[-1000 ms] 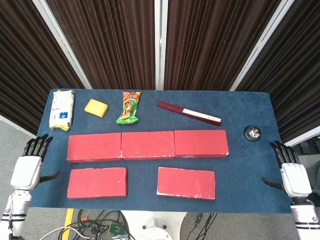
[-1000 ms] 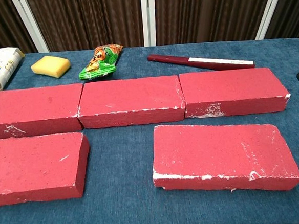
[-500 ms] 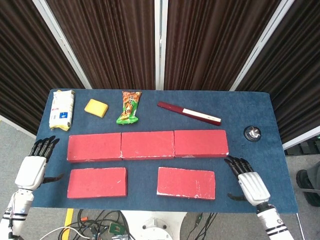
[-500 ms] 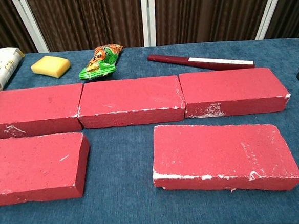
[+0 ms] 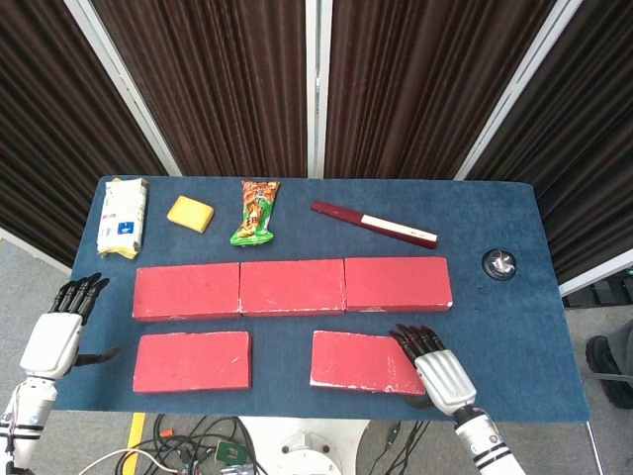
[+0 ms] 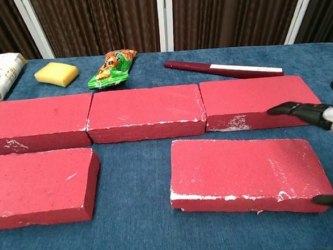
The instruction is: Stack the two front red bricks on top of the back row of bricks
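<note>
Two flat red front bricks [image 5: 368,361], edges chipped white.

Both units, the left hand [image 5: 57,333] and the right hand [image 5: 437,369], present a white ribbed back-of-hand shell with black segmented fingers and a black thumb, each mounted on a white wrist section marked with narrow black bands at the forearm.

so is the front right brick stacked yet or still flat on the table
Still flat on the table. The front right brick lies before the back row; the right robot hand is at its end.
</note>
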`<state>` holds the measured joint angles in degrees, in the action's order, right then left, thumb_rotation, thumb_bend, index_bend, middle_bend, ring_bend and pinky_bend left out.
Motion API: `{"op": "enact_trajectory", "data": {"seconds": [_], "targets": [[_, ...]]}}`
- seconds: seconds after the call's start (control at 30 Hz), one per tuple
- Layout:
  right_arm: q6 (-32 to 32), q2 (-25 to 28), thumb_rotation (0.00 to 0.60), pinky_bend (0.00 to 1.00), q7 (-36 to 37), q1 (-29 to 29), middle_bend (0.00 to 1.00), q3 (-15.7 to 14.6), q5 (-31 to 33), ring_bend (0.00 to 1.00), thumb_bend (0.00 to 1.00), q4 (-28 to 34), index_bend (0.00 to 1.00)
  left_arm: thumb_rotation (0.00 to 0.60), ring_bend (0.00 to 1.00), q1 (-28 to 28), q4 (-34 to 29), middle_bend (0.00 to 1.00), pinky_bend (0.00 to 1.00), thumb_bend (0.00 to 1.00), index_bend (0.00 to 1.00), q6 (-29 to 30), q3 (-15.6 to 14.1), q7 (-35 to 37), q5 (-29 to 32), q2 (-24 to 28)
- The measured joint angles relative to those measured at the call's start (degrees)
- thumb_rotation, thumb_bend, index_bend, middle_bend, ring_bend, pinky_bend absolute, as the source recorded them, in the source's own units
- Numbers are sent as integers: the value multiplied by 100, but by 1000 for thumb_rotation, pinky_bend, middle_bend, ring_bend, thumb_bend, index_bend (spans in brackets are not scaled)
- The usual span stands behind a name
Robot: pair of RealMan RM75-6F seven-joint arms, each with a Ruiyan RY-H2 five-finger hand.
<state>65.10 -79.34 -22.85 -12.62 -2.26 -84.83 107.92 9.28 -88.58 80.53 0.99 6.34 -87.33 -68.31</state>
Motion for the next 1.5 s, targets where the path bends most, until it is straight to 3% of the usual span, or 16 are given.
{"op": "enact_trajectory", "data": {"seconds": [0.63,1.5], "targets": [[-149,-1035,600,0,-1026,-251,0,121,1059,0,0,-216,0,600,0,9,110,0,0,0,0,-63,-41,374,-9,83],[-260,-1154,600,0,-1380,-778,0,342,2057,0,0,-140,0,600,0,-22,283,0,0,0,0,23,-48,608,-48,103]]}}
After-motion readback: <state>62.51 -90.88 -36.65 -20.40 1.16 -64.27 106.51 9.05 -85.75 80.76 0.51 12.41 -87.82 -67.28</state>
